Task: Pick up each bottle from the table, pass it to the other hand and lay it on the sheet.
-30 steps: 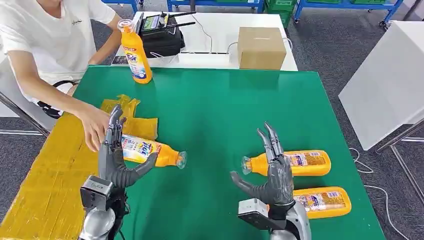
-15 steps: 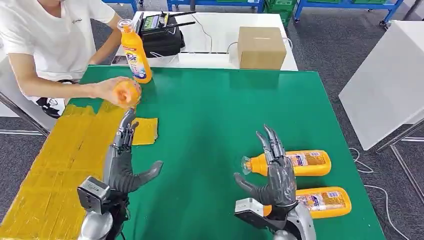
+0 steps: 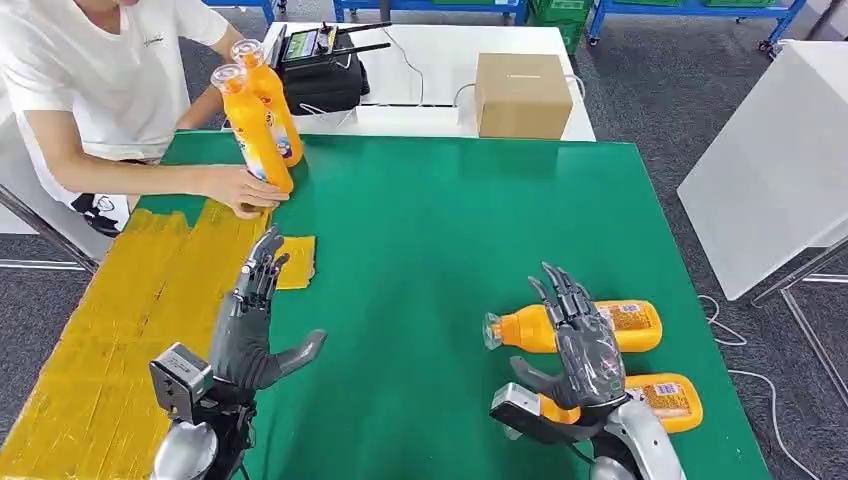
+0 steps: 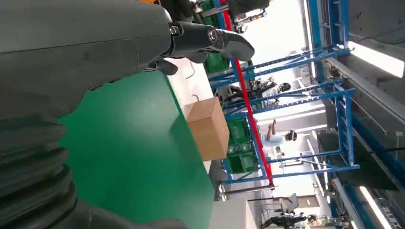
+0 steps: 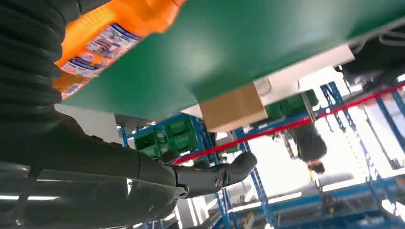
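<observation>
While seen from the head view, green table [image 3: 440, 220] noted with a yellow sheet [image 3: 110, 330] along its left edge. Left hand [image 3: 252, 325] raised above the sheet's inner edge, fingers spread and straight, thumb out, holding nothing. Right hand [image 3: 585, 345] poised over two bottles lying on their sides at the table's right: near bottle [image 3: 665, 400] partly hidden under the wrist, far bottle [image 3: 625, 325] partly under the palm with its cap toward the table's middle. Fingers apart, grasping nothing; whether they touch the far bottle cannot be told. Person [image 3: 100, 90] at the far left, hand [image 3: 240, 190] gripping a tilted bottle [image 3: 250, 125] at the sheet's far end, close against an upright bottle [image 3: 275, 105] behind it. Cardboard box [image 3: 522, 95] and black device [image 3: 322, 70] recorded on the white table beyond.

From the left wrist view, left hand seen close, thumb [image 4: 210, 38] extended over the green surface, nothing held. Cardboard box past the table's edge, blue racking behind.

From the right wrist view, orange labelled bottle [image 5: 110, 33] lying on the green surface just beside the right wrist cover. Thumb [image 5: 215, 176] extended free, clear of the bottle. Cardboard box beyond the table.
</observation>
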Motion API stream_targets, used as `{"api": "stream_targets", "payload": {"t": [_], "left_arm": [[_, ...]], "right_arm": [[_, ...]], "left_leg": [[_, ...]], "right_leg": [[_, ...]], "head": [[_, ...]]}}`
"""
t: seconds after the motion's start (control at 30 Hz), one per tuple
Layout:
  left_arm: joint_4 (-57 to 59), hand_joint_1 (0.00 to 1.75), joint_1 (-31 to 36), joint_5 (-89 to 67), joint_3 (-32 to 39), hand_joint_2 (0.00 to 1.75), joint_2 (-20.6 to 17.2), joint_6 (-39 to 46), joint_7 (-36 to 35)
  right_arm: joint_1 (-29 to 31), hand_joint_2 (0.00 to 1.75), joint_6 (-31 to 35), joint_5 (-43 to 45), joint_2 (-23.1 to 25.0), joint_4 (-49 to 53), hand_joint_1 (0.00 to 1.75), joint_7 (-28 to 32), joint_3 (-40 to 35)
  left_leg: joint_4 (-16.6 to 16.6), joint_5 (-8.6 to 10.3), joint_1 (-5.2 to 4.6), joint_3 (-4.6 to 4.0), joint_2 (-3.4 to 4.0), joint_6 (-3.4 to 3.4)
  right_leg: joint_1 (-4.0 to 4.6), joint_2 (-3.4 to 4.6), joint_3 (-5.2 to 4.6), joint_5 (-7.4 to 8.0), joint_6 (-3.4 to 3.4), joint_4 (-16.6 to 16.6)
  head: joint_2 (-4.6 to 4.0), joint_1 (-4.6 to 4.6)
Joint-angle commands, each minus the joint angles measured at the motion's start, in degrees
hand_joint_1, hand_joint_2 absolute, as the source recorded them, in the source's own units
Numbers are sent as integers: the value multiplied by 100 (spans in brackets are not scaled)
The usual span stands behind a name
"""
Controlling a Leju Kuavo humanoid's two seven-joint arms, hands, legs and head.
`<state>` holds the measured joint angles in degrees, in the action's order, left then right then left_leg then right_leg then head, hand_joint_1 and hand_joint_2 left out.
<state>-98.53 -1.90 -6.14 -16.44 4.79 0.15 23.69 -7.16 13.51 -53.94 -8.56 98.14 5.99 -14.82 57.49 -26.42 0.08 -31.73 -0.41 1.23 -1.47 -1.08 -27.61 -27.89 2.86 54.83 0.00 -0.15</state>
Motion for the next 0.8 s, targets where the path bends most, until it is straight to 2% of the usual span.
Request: {"api": "stream_targets", "payload": {"t": [0.03,0.2,0.5,0.8], "left_arm": [[420,0,187,74,177,175,-82,-33,0],[472,0,178,86,201,175,-65,-14,42],[470,0,178,86,200,175,-64,-14,42],[616,0,268,55,133,175,-56,31,79]], "right_arm": [[246,175,-579,308,-1046,-477,0,133,444],[245,175,-953,507,-1320,-580,0,205,925],[235,175,-941,497,-1286,-579,0,192,909],[448,175,-1255,498,-1661,-1143,0,78,998]], "left_leg": [[-10,3,8,11,6,-6],[-4,2,3,5,2,-3],[-5,0,2,8,7,-7],[-6,2,5,7,10,-3]], "right_leg": [[10,12,14,10,-19,-18],[4,7,8,7,-12,-12],[4,11,6,6,-16,-11],[6,14,9,10,-13,-16]], "head": [[0,0],[0,0],[0,0],[0,-2]]}}
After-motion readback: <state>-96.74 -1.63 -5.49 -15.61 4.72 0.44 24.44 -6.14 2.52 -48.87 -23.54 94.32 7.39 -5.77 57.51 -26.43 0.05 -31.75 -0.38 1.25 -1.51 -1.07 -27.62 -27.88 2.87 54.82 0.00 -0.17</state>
